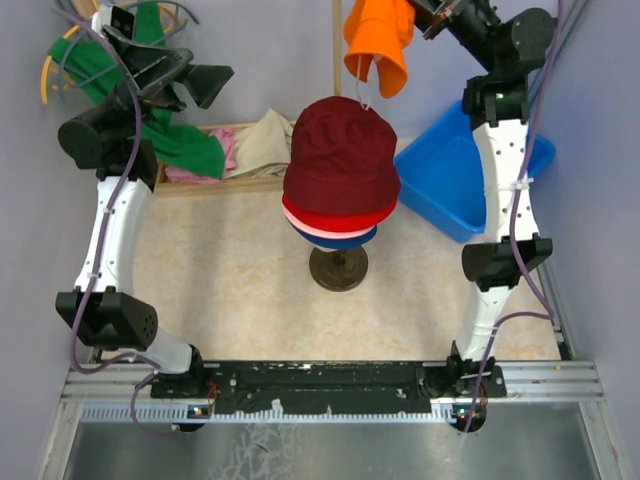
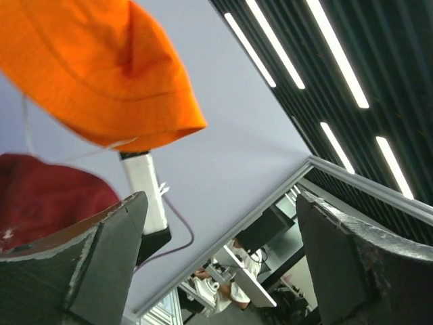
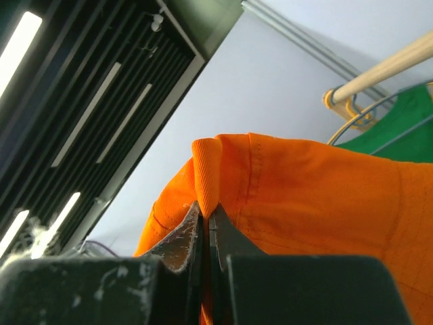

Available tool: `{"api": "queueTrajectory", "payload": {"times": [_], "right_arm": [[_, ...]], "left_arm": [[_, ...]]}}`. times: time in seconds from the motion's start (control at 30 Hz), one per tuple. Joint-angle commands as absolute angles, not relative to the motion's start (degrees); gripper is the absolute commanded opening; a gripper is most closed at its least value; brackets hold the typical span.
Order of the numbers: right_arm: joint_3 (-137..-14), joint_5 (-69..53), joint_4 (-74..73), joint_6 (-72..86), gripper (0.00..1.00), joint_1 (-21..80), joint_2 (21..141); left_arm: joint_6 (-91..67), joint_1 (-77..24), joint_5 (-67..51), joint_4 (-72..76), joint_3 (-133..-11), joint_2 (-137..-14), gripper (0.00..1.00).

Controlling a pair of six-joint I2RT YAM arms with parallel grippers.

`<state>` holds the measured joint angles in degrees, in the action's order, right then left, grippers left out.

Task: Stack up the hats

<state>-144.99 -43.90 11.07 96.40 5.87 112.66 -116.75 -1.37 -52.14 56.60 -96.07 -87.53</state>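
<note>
On the table [image 1: 230,290], the stack of hats [image 1: 335,222] sits on a stand [image 1: 338,268], with the dark red beanie [image 1: 340,150] topmost. The orange hat [image 1: 380,40] hangs high beyond it, its edge pinched in the right jaws. Centre its opening over the beanie before lowering. The left jaws stand wide, holding nothing.

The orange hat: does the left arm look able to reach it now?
Probably yes. The left gripper is open, empty and faces the orange hat, nothing between them; the right gripper pinches it.
</note>
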Motion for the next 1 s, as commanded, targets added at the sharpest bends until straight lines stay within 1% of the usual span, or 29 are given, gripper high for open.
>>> {"api": "queueTrajectory", "payload": {"times": [0.0, 0.1, 0.27, 0.37, 0.6, 0.97], "right_arm": [[-147.9, -39.8, 22.8, 99.8, 0.00, 9.7, 113.5], [-148.6, -37.1, 24.4, 96.9, 0.00, 12.5, 114.2], [-147.4, -32.9, 27.1, 91.3, 0.00, 15.6, 114.4], [-146.6, -30.4, 29.4, 90.1, 0.00, 16.7, 114.5], [-145.9, -30.1, 30.0, 88.0, 0.00, 17.1, 113.8], [-143.0, -32.1, 29.1, 84.5, 0.00, 17.2, 111.4]], "left_arm": [[-127.8, -2.9, -46.8, 55.5, -101.6, -88.8, 0.99], [-125.9, -6.6, -45.7, 51.5, -101.2, -87.9, 0.99], [-114.5, -16.3, -46.9, 40.9, -105.4, -89.2, 0.99], [-111.4, -20.5, -45.5, 39.3, -105.6, -90.2, 0.99], [-112.1, -25.2, -42.8, 40.9, -108.0, -93.7, 0.99], [-110.9, -28.0, -39.9, 39.6, -110.8, -97.1, 0.99]]}}
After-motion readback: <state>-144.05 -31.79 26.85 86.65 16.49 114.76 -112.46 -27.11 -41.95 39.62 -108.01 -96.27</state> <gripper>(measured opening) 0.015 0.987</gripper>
